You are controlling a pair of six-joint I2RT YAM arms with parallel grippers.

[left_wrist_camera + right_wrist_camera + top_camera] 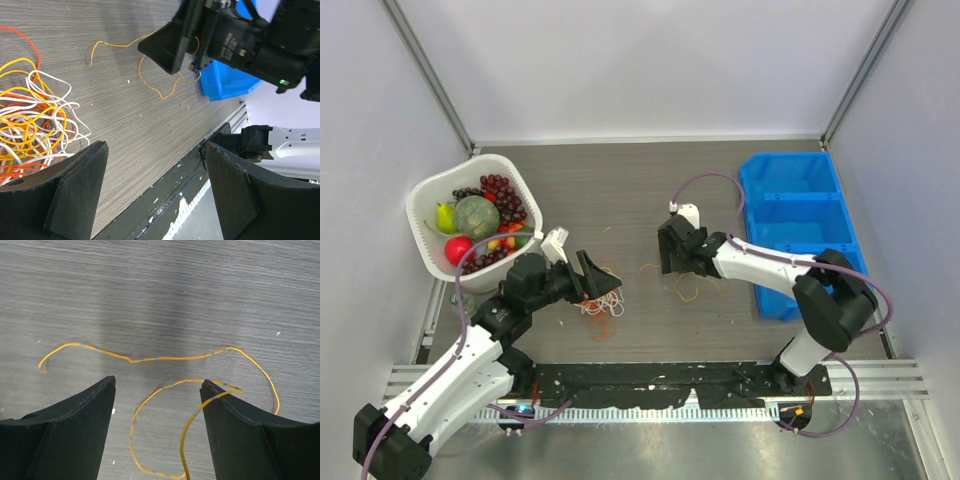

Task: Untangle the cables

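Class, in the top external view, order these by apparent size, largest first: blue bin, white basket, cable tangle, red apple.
1. blue bin
2. white basket
3. cable tangle
4. red apple

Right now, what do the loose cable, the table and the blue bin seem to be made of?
Loose cable: probably thin plastic-coated wire; it holds loose curves. Table: seemingly matte grey wood-grain laminate; fine straight streaks. Blue bin: likely moulded plastic; smooth, uniform colour, slight gloss.

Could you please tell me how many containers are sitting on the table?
2: a white basket at the far left, and a blue bin at the far right. None appears hidden.
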